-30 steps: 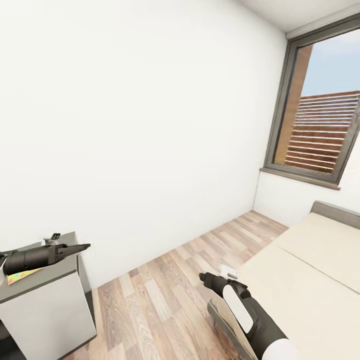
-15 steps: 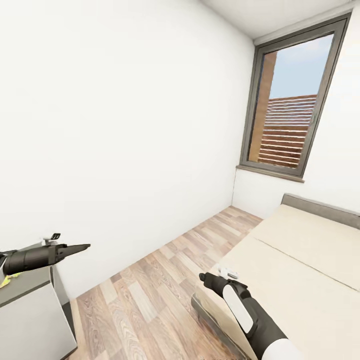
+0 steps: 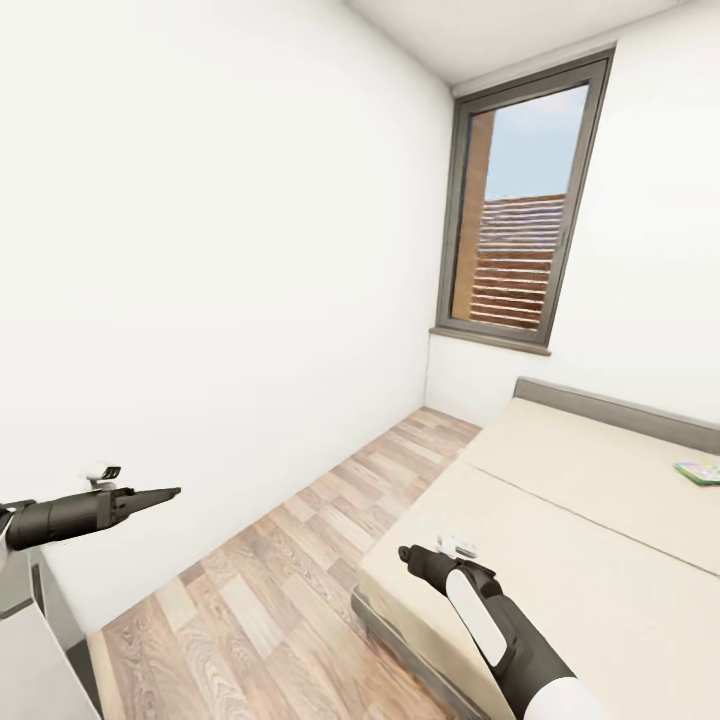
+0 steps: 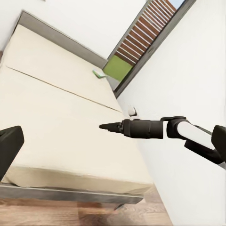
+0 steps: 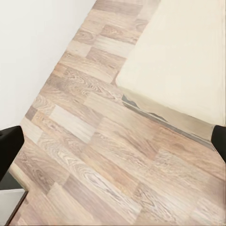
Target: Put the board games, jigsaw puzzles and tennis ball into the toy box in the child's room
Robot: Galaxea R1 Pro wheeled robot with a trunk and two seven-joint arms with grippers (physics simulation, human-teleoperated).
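Note:
A colourful board game (image 3: 700,469) lies flat on the cream bed (image 3: 560,540) near its far right side; in the left wrist view it is a green box (image 4: 104,73) close to the headboard. My left gripper (image 3: 170,491) hangs over the floor at the left, open and empty, with a dark finger (image 4: 9,147) at each side edge of its wrist picture. My right gripper (image 3: 405,552) floats above the bed's near corner, open and empty, its fingers (image 5: 8,147) wide apart over the wooden floor. The toy box, puzzles and tennis ball are out of view.
A grey table corner (image 3: 25,640) shows at the lower left. Wooden floor (image 3: 300,560) runs between the white wall and the bed toward a tall window (image 3: 515,205). The bed's grey frame edge (image 3: 400,640) is just below my right arm (image 4: 155,128).
The whole view has swung to the right: the table slid almost out at the left, and more of the bed with the board game came in. Both arms keep their pose.

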